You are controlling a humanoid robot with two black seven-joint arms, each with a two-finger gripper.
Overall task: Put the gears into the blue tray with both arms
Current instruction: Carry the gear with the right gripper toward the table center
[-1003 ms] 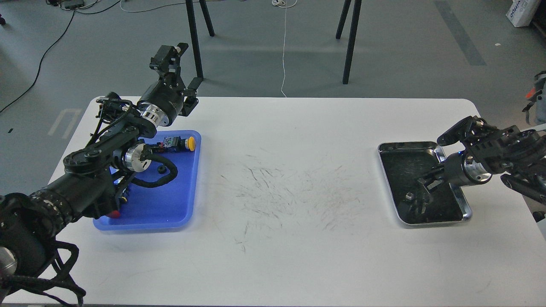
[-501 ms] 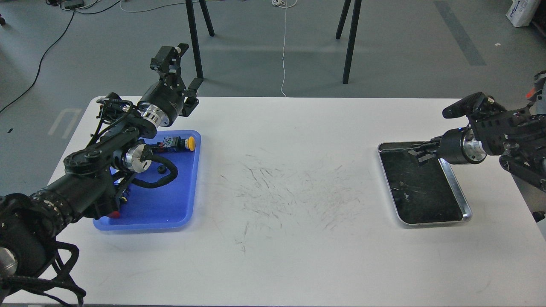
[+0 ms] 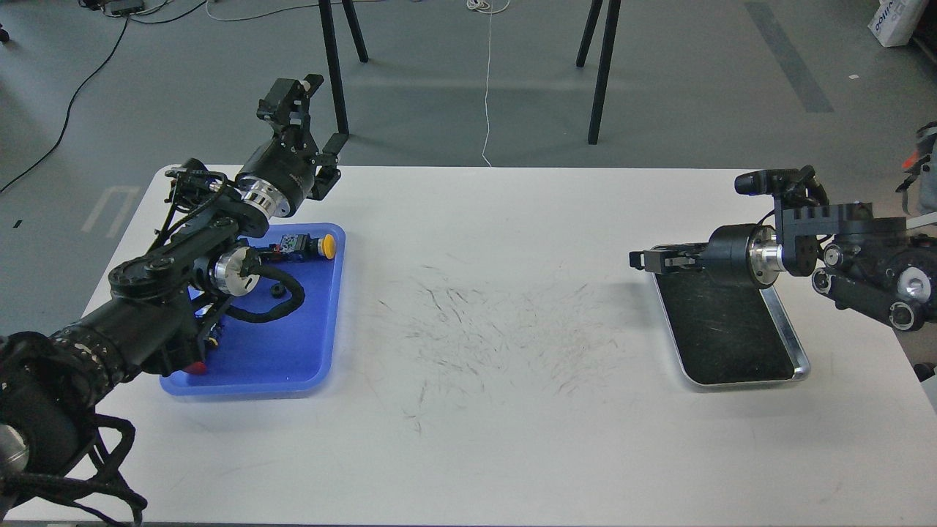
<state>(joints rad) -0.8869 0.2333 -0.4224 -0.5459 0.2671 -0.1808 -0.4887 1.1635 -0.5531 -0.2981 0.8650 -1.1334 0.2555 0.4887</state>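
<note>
The blue tray [image 3: 293,351] lies on the left of the white table. One small black gear [image 3: 278,291] rests on its floor, near the cable of my left arm. My left gripper [image 3: 331,162] hangs above the table just beyond the tray's far edge, its fingers apart with nothing between them. My right gripper [image 3: 644,259] points left, slanting down, above the far left corner of the steel tray [image 3: 794,351]. Its dark fingers are seen side-on and look close together. Whether they hold a gear does not show.
A yellow-capped push-button part [image 3: 322,246] lies at the blue tray's far right, and a red cap [image 3: 196,368] shows at its near left under my left arm. The steel tray's dark floor shows no parts. Black stand legs [image 3: 596,73] rise behind the table.
My right gripper has risen out of the steel tray and swung left to its far left corner. The small bits seen on the tray floor are gone. The left arm has not moved.
</note>
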